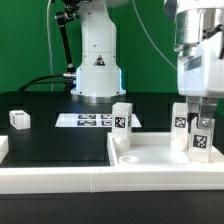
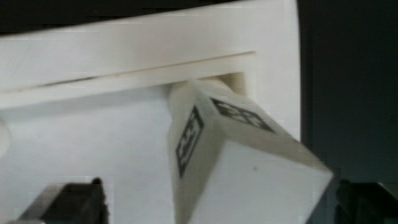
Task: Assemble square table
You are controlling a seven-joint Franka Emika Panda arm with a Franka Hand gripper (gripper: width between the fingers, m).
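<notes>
1. Over the exterior view's right end of the black table (image 1: 50,140), my arm hung straight down from above, wrist vertical, with my pincer (image 1: 200,110) pointed at the tabletop (image 1: 150,155).
2. My pincer was spread. The near leg (image 1: 202,138) stood between my fingers (image 2: 71,203), a dark gap showed beside one of them, and I pinched nothing.
3. The tabletop lay flat with its raised rim up, just behind the white rail (image 1: 50,178) along the front edge.
4. The near leg stood about upright inside the tabletop, close to a rim corner in the wrist view.
5. A second leg (image 1: 180,120) stood just beside it, toward the exterior view's left, so room there was tight.
6. A third leg (image 1: 122,118) stood upright near the tabletop's back edge, well apart from me. I could not tell whether it was on the tabletop or behind it.
7. A fourth leg (image 1: 18,119) sat far off at the exterior view's left. The marker board (image 1: 88,120) lay between it and the third leg, with open black surface in front.
</notes>
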